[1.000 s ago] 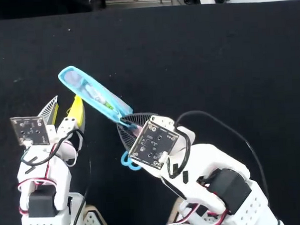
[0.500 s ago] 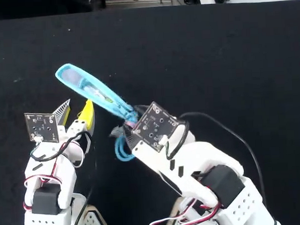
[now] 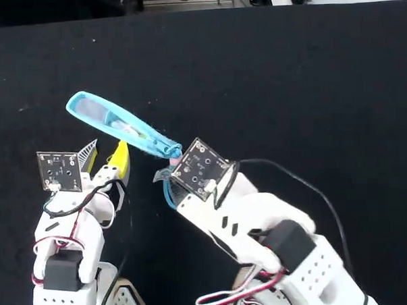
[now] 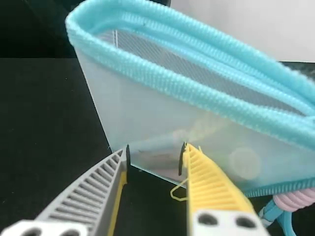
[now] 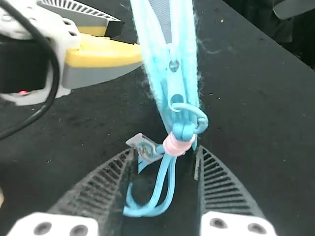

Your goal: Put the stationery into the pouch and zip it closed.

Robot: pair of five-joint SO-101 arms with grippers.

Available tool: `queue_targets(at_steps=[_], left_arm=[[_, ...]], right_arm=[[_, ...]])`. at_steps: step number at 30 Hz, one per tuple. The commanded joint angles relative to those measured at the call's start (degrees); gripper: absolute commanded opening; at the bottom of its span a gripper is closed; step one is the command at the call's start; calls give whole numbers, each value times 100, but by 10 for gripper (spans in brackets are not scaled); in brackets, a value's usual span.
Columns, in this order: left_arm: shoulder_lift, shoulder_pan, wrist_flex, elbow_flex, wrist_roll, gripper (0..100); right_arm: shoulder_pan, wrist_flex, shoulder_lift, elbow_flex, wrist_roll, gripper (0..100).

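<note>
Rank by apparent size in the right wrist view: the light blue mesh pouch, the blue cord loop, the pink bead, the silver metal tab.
1. Light blue mesh pouch, largest, though cropped.
2. Blue cord loop.
3. Pink bead and silver metal tab look alike; left unranked.

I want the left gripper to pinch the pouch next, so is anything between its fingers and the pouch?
Nothing visible does. The left gripper, open, sits right at the side wall of the pouch, with no object between them. The zip cord lies at the pouch's other end, between the open fingers of the right gripper.
</note>
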Motion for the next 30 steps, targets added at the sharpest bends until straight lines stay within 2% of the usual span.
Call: queue_targets(at_steps=[1,4,16,18,22,30], left_arm=[[-44,66,18,-145,18,184],[-44,66,18,-119,0,184],[-44,75,-9,31,0,184],[-44,75,9,31,18,184],[-44,66,18,31,0,184],[-44,66,18,31,18,184]], right_arm=[[-18,-1310,-101,558,0,184],[-18,-1846,-101,901,0,183],[-9,-2057,-101,1112,9,179],[70,-2066,-101,1121,9,145],[237,-2084,-101,1103,9,6],[695,-1890,-875,1253,202,15]])
